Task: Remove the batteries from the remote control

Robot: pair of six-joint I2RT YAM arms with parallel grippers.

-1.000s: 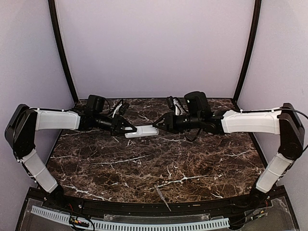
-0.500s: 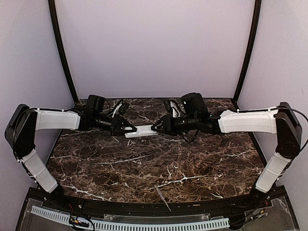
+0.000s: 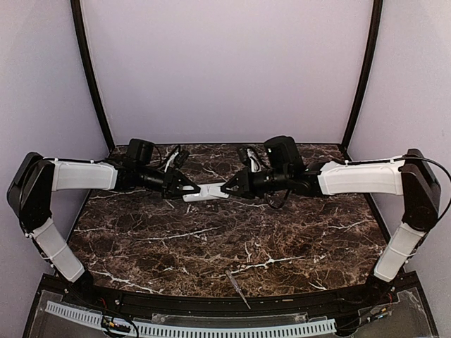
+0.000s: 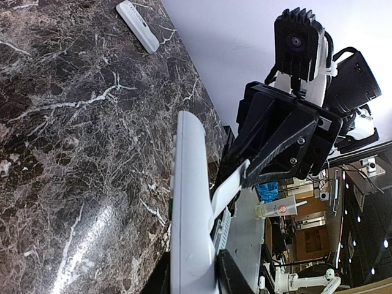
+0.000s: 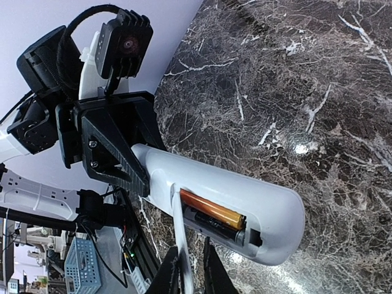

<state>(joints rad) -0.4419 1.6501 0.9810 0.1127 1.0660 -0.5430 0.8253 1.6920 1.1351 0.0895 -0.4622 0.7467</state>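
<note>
A dark brown marble tabletop (image 3: pixel 211 239) veined in white fills the lower half of the top view. A thin grey metal rod (image 3: pixel 237 289) lies aslant near its bottom centre edge, just above a white slotted strip (image 3: pixel 211 328). Lilac walls (image 3: pixel 225 70) rise behind, framed by two black poles (image 3: pixel 88 70). In the left wrist view a white oblong object (image 4: pixel 138 27) lies flat at upper left; a labelled bottle (image 4: pixel 278 210) shows at lower right.

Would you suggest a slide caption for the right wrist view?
Left gripper holds the white remote; right gripper grips its raised battery cover, exposing an orange battery.
</note>
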